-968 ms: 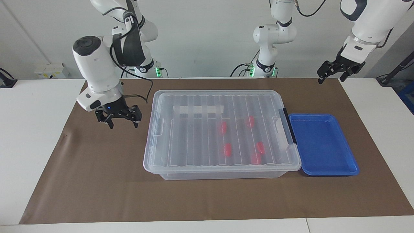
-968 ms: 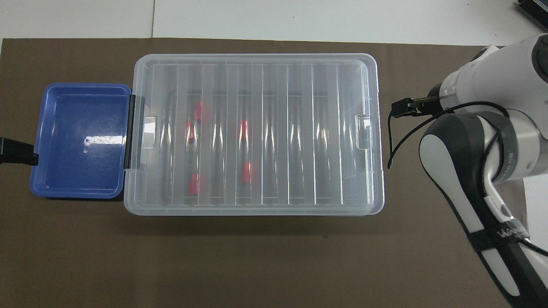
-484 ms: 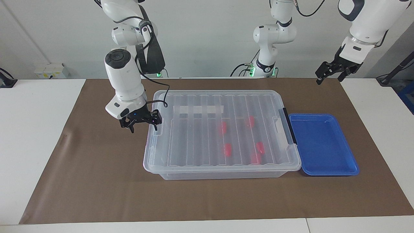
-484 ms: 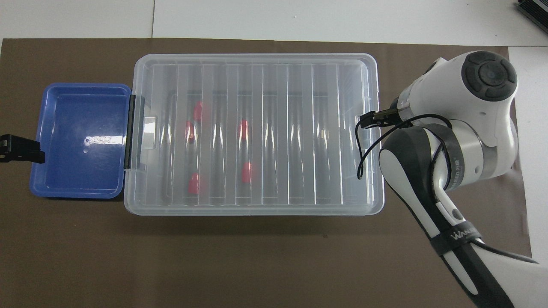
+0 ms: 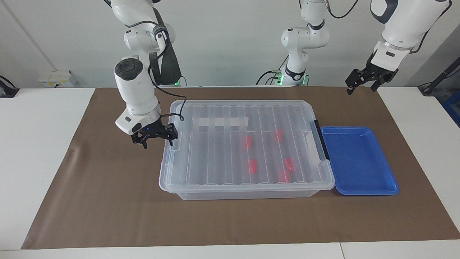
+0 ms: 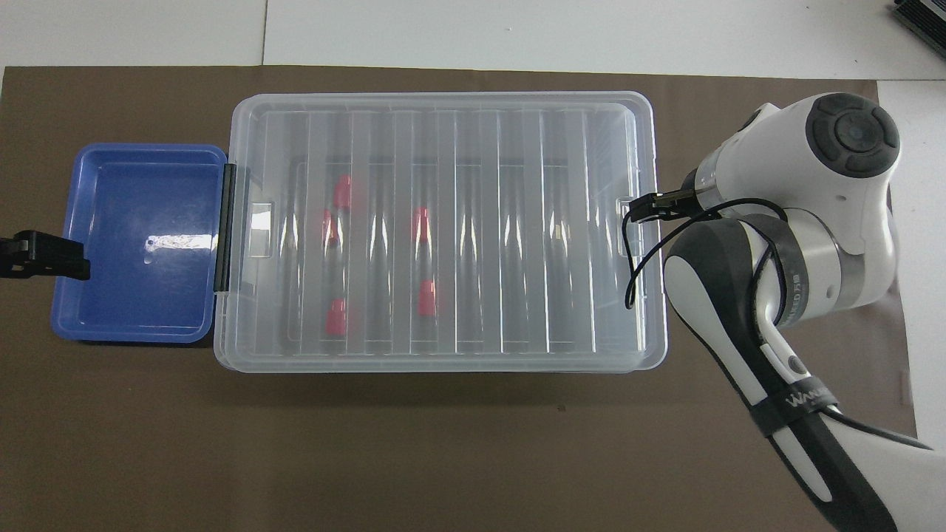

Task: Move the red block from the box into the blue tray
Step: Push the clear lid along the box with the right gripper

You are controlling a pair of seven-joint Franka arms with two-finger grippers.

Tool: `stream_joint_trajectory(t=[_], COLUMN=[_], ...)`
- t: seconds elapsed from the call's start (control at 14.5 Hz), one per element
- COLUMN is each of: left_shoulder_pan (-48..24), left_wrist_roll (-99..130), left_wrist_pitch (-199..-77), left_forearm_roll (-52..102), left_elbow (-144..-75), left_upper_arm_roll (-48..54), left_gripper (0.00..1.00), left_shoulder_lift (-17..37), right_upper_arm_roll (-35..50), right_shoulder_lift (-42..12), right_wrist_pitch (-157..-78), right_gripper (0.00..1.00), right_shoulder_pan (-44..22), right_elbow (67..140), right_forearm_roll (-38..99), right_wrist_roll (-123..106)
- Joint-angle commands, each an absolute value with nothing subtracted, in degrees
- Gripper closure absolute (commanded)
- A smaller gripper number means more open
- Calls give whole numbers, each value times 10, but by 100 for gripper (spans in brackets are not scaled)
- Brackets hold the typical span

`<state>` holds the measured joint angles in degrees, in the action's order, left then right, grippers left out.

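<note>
The clear box (image 5: 215, 154) stands mid-mat with its ribbed lid on; it also shows in the overhead view (image 6: 517, 222). Several red blocks lie inside it, for instance one red block (image 5: 246, 142) (image 6: 420, 222). The blue tray (image 5: 359, 162) (image 6: 140, 244) sits empty against the box's black handle (image 5: 321, 140). My right gripper (image 5: 157, 141) is open, low at the box's end toward the right arm, with one fingertip (image 5: 171, 141) by the lid's end tab; I cannot tell if it touches. My left gripper (image 5: 360, 86) (image 6: 44, 255) is open, raised over the tray's outer rim.
Brown mat (image 5: 107, 201) covers the table, with white table (image 5: 36, 144) at both ends. A white label strip (image 5: 220, 121) lies on the box's lid. The right arm's wrist (image 6: 813, 185) hangs over the mat beside the box.
My right gripper has swung in from over the mat to the box's end tab. My left gripper has drifted slightly toward the tray.
</note>
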<state>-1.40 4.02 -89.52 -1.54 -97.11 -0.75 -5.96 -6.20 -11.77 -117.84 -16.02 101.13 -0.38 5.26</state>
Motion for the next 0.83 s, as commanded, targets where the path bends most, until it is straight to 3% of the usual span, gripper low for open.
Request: stream_joint_trajectory(t=[0.0,0.55,0.76], left_shoulder_pan=[-20,-26,-70], left_wrist_roll=[48,80,164], left_wrist_pitch=[-905,-921,-943], left_forearm_roll=[-9,-8,-8], left_elbow=[-981,-981,-983], left_upper_arm_roll=[-13,-10,-6], left_gripper=[0,0,0], left_shoulder_lift=[-70,-69,-69], right_upper_arm_roll=[-57,-58,-58], right_shoulder_lift=[-108,-108,-107], right_wrist_pitch=[-1196,-1188,-1187], right_gripper=[0,0,0], right_shoulder_pan=[-129,-61,-45], right_elbow=[1028,1025,1025], right_forearm_roll=[-24,-44,-57], right_wrist_roll=[38,31,31])
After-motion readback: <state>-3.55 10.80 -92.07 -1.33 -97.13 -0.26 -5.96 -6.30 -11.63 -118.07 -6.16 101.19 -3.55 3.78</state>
